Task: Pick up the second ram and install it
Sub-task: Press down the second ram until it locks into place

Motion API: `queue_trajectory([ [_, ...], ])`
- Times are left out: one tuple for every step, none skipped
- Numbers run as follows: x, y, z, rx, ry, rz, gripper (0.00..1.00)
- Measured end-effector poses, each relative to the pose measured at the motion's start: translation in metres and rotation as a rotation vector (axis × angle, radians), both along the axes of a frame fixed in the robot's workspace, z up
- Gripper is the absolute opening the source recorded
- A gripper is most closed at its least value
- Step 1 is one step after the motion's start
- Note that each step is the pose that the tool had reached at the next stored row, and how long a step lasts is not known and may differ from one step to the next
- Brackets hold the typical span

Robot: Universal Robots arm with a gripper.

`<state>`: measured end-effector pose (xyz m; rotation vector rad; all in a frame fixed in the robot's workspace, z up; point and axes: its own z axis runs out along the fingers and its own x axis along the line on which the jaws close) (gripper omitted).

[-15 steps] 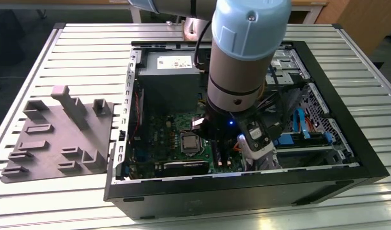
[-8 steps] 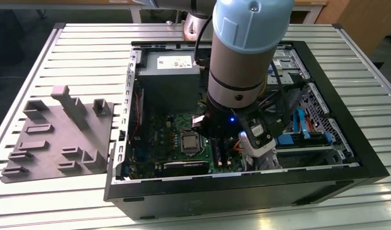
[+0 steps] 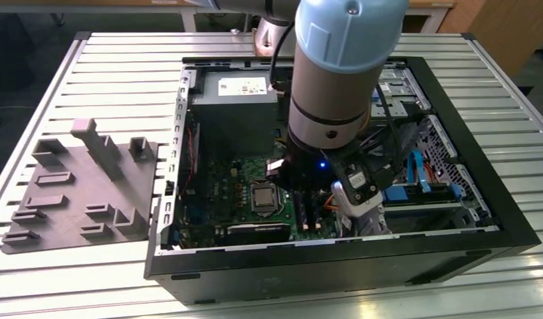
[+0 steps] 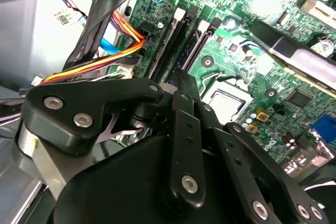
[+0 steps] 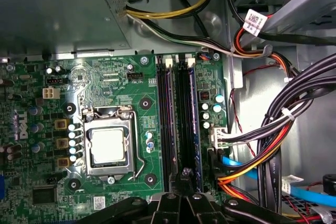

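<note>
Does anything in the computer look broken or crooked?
Nothing stands out as broken. In the first wrist view two ram sticks sit straight and side by side in the slots of the motherboard, beside the bare processor. The gripper is over the slots' end. The cables are bundled, not torn.

Green board, black case

The motherboard [image 5: 105,87] is showing green; cables [image 5: 252,166] are glowing orange, red, perhaps yellow.

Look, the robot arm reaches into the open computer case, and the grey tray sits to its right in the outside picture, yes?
No. In the exterior view the grey tray lies at that view's left of the computer case, not its right. The robot arm does reach into the case.
</note>
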<state>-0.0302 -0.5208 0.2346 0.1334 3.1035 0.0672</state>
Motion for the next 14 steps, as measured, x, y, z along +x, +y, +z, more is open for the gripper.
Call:
queue_trajectory([
  [0.0,0.0009,0.0,0.0,0.0,0.0,0.11],
  [0.0,0.0021,-0.0001,0.0001,0.0,0.0,0.11],
  [0.0,0.0033,-0.0001,0.0001,0.0,0.0,0.11],
  [-0.0001,0.0047,-0.0001,0.0001,-0.0001,0.0,0.11],
  [-0.0001,0.0061,-0.0001,0.0001,-0.0001,0.0,0.11],
  [-0.0001,0.0075,-0.0001,0.0001,-0.0001,0.0,0.11],
  [-0.0001,0.0091,-0.0001,0.0001,-0.0001,0.0,0.11],
  [-0.0001,0.0109,-0.0001,0.0001,-0.0001,0.0,0.11],
  [-0.0002,0.0128,-0.0001,0.0,0.0,0.0,0.11],
  [-0.0002,0.0146,-0.0001,0.0001,-0.0001,0.0,0.11],
  [-0.0002,0.0157,-0.0001,0.0001,0.0,0.0,0.11],
  [-0.0002,0.0157,-0.0001,0.0001,0.0,0.0,0.11],
  [-0.0002,0.0157,-0.0001,0.0001,0.0,0.0,0.11],
  [-0.0002,0.0158,-0.0001,0.0001,-0.0001,0.0,0.11],
])
